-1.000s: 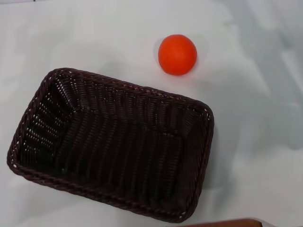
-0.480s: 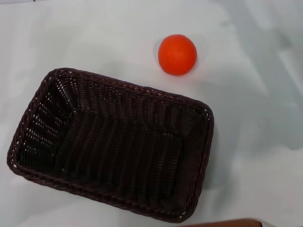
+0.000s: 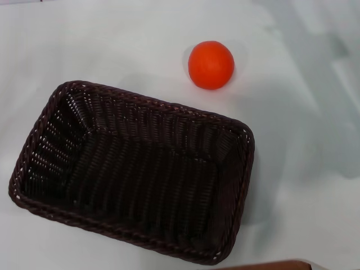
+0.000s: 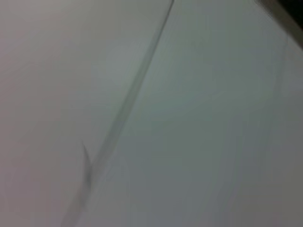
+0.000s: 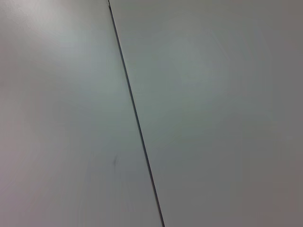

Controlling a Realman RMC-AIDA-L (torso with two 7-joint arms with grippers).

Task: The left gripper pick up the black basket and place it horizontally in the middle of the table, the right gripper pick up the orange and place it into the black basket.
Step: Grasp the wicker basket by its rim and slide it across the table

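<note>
The black basket [image 3: 135, 171] lies on the white table [image 3: 304, 169] in the head view, at the left and middle, its long side slightly slanted, open side up and empty. The orange [image 3: 211, 64] rests on the table just beyond the basket's far right corner, apart from it. Neither gripper shows in any view. Both wrist views show only a plain pale surface with a thin dark seam line [image 5: 135, 113], but for a dark edge at the top right corner of the left one.
A brown edge [image 3: 270, 265] shows at the bottom of the head view, near the basket's near right corner. Bare white table lies to the right of the basket and orange.
</note>
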